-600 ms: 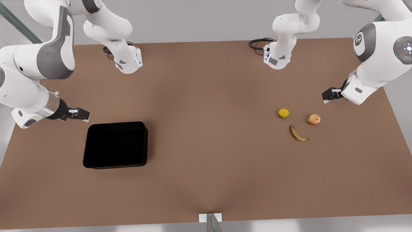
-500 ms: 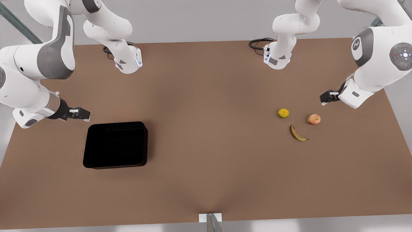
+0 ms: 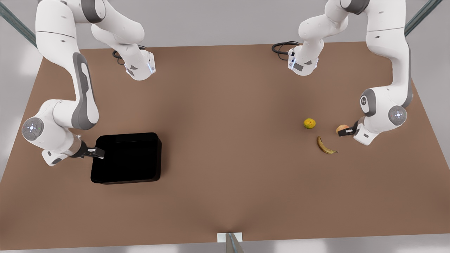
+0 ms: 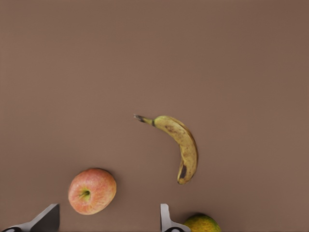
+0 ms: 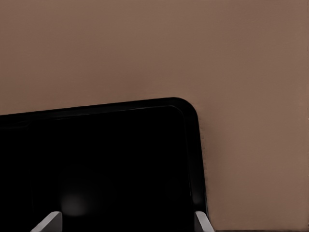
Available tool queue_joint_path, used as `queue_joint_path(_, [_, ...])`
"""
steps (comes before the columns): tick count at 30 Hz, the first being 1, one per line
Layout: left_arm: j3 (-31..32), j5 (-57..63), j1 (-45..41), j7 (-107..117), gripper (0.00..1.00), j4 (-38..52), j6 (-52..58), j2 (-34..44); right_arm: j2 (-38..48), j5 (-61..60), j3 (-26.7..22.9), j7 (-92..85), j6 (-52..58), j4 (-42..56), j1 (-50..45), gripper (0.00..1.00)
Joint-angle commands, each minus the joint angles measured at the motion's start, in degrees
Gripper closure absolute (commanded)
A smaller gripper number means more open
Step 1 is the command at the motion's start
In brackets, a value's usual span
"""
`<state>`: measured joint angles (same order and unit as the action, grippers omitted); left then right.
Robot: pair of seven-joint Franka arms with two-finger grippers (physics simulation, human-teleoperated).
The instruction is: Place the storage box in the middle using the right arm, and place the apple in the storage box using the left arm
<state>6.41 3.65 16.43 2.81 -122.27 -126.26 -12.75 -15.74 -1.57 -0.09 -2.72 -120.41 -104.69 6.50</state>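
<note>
Brown tabletop (image 3: 225, 140) fills the front view, with 2 white arms reaching in from the upper corners. At lower left sits the storage box (image 3: 126, 158), well off centre. The right gripper (image 3: 95, 153) hangs at the box's left wall, its fingers (image 5: 48, 222) spread wide and holding nothing, apparently lined up to grip that wall and drag the box to the middle. At right of frame the apple (image 3: 341, 128) rests on the table near a banana (image 3: 325, 146) and a yellow-green fruit (image 3: 309, 123). The left gripper (image 3: 348, 131) hovers just beside the apple, fingers (image 4: 46, 220) parted and empty, seemingly ready to close on it.
</note>
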Motion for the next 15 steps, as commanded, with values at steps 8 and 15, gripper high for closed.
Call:
queue_joint_path(8, [0.00, 0.48, 4.40, -2.28, 0.00, -0.07, -1.27, -5.44, 0.71, -3.00, -0.44, -4.57, -19.33, -17.83, 4.66, 0.00])
queue_joint_path(15, [-0.09, 1.54, 4.58, -4.22, 0.00, -0.24, -0.74, -7.20, -3.07, -3.00, -0.53, -5.45, -27.95, -22.66, 5.98, 0.00])
